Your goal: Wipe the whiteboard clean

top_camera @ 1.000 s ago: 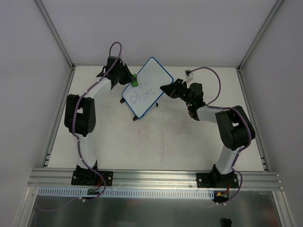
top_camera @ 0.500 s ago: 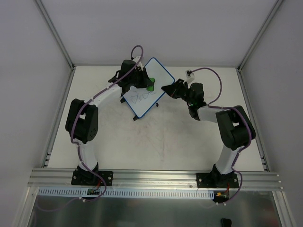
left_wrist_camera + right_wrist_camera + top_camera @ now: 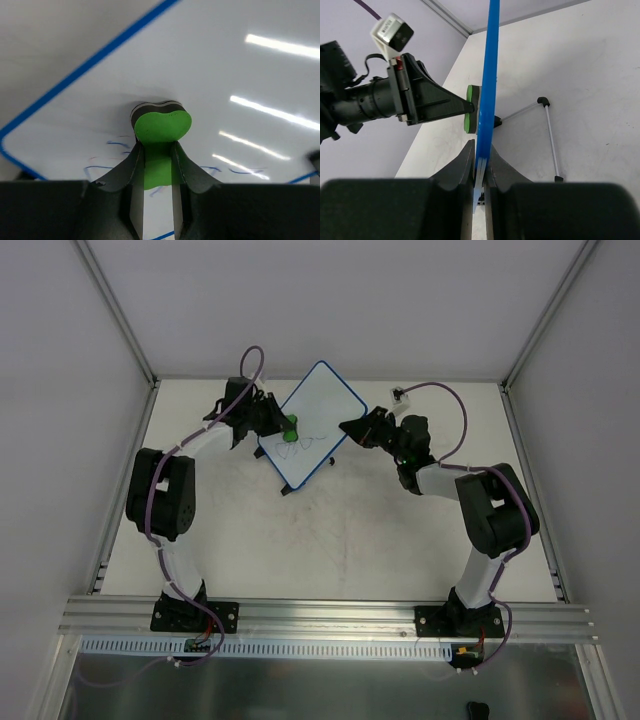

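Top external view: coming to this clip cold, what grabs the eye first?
The whiteboard stands tilted at the far middle of the table, its right edge pinched between the right fingers. From the left, the left fingers press a green eraser against its face, right beside the blue scribbles.

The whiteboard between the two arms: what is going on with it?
The right gripper pinches the whiteboard by its blue edge and holds it steady. The left gripper grips a green eraser and presses it against the board's face. Blue scribbles show beside the eraser, so the erasing is not finished.
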You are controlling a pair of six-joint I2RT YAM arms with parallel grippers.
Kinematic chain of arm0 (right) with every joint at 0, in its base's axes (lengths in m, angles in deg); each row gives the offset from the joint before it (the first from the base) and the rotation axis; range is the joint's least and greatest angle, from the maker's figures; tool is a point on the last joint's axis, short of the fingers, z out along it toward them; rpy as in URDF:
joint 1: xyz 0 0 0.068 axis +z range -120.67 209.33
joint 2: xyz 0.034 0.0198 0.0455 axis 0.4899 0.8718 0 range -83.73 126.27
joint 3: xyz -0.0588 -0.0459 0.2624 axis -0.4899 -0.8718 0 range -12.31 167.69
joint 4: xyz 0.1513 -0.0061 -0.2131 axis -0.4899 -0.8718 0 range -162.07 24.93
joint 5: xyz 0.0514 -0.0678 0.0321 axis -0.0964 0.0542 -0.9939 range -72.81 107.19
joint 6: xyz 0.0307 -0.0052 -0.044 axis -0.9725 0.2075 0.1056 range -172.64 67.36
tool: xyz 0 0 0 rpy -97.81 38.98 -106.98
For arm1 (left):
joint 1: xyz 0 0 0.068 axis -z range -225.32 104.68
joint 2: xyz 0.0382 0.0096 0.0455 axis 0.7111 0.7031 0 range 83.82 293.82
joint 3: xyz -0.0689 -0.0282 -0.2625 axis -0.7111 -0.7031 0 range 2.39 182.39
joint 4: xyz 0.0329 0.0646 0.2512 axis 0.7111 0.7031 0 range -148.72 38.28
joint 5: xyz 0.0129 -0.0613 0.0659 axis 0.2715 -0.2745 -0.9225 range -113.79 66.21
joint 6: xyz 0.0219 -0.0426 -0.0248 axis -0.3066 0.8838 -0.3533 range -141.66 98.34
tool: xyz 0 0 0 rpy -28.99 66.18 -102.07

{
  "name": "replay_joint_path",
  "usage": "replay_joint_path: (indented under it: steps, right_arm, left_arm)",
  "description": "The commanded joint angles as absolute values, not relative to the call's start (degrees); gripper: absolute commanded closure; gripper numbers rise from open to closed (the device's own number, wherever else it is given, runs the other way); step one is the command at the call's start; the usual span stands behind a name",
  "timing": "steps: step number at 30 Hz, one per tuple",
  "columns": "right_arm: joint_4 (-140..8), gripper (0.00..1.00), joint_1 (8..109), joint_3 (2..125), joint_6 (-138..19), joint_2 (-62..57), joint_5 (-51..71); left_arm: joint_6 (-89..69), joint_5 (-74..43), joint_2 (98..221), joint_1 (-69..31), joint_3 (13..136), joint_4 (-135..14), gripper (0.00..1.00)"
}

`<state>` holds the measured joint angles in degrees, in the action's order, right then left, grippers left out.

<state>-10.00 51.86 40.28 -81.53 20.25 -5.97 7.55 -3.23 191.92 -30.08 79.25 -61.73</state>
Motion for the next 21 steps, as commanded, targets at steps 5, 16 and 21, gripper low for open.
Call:
replay_joint_path:
  steps: [5,16,21]
  right_arm:
    - [-3.9,1.0,52.98,40.68,-76.99,19.1,-8.39]
    - [-3.72,1.0,52.98,40.77,-77.08,19.36,-8.65]
    - [-3.72,1.0,52.98,40.68,-76.99,19.36,-8.56]
  left_arm:
    - [6.82,-5.6,193.42,-33.55,77.36,-58.46,1.0]
    - [-1.7,-2.43,192.81,-26.87,77.98,-58.46,1.0]
    - [-8.21,-2.0,189.39,-21.95,76.66,-60.74,1.0]
